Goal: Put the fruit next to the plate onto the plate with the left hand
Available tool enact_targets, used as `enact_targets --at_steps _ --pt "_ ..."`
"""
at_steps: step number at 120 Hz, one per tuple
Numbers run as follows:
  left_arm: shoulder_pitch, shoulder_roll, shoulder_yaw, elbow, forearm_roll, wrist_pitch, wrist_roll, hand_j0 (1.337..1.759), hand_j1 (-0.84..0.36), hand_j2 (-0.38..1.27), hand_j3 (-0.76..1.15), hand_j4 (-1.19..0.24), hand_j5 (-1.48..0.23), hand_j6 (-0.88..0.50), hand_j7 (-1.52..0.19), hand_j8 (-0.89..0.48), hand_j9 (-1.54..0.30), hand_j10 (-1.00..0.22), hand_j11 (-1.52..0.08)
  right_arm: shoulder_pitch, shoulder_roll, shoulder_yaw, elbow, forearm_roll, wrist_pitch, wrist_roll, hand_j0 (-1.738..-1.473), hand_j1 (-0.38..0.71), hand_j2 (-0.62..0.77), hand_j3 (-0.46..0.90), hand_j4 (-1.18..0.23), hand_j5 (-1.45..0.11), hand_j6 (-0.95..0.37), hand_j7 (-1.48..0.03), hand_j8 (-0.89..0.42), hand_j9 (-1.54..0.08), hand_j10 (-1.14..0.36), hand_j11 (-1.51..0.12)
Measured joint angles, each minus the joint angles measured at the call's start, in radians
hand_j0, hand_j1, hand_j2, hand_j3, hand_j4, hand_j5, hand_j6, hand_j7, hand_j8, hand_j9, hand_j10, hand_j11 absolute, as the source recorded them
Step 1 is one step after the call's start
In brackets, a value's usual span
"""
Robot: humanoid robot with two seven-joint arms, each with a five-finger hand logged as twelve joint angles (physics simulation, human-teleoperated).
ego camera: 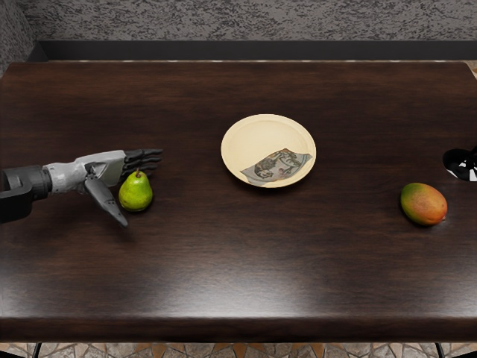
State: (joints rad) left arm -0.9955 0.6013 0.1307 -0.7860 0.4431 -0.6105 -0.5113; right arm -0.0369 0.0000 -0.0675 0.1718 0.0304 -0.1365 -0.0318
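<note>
here pear (136, 192) upright, stem up, beside left hand (112, 171).

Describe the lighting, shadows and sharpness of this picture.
Head view: soft, even light; sharp throughout, no motion blur. The dark wooden table shows a faint sheen, no hard glare. The green pear, the red-green mango and the cream round plate cast only faint, short shadows.
</note>
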Motion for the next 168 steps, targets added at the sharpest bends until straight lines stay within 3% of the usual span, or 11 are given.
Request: enact_targets --at_steps 33,115,149,168 --pt "0.014 0.001 -0.030 -0.006 0.002 0.000 -0.004 1.658 0.33 0.01 0.00 -0.02 -0.03 -0.02 -0.03 -0.02 -0.03 -0.02 -0.03 0.000 0.000 0.000 0.000 0.000 0.000 0.000 -1.658 -0.31 -0.01 0.00 -0.03 -0.04 -0.03 -0.04 -0.03 -0.04 -0.03 -0.04" --pt "0.030 0.000 -0.039 -0.020 0.000 -0.003 -0.005 1.658 0.03 0.06 0.00 -0.29 -0.36 -0.28 -0.36 -0.28 -0.36 -0.28 -0.36 0.000 0.000 0.000 0.000 0.000 0.000 0.000 -1.658 -0.31 -0.01 0.00 -0.03 -0.04 -0.03 -0.04 -0.03 -0.04 -0.03 -0.04" --pt "0.037 0.002 -0.037 -0.021 0.005 -0.003 -0.005 1.658 -0.15 0.09 0.00 -0.43 -0.55 -0.43 -0.55 -0.43 -0.55 -0.42 -0.55 0.000 0.000 0.000 0.000 0.000 0.000 0.000 -1.658 -0.31 -0.01 0.00 -0.03 -0.04 -0.03 -0.04 -0.03 -0.04 -0.03 -0.04" --pt "0.037 0.002 -0.035 -0.022 0.006 -0.003 -0.005 1.658 -0.23 0.11 0.00 -0.49 -0.64 -0.49 -0.64 -0.49 -0.64 -0.44 -0.64 0.000 0.000 0.000 0.000 0.000 0.000 0.000 -1.658 -0.31 -0.01 0.00 -0.03 -0.04 -0.03 -0.04 -0.03 -0.04 -0.03 -0.04"
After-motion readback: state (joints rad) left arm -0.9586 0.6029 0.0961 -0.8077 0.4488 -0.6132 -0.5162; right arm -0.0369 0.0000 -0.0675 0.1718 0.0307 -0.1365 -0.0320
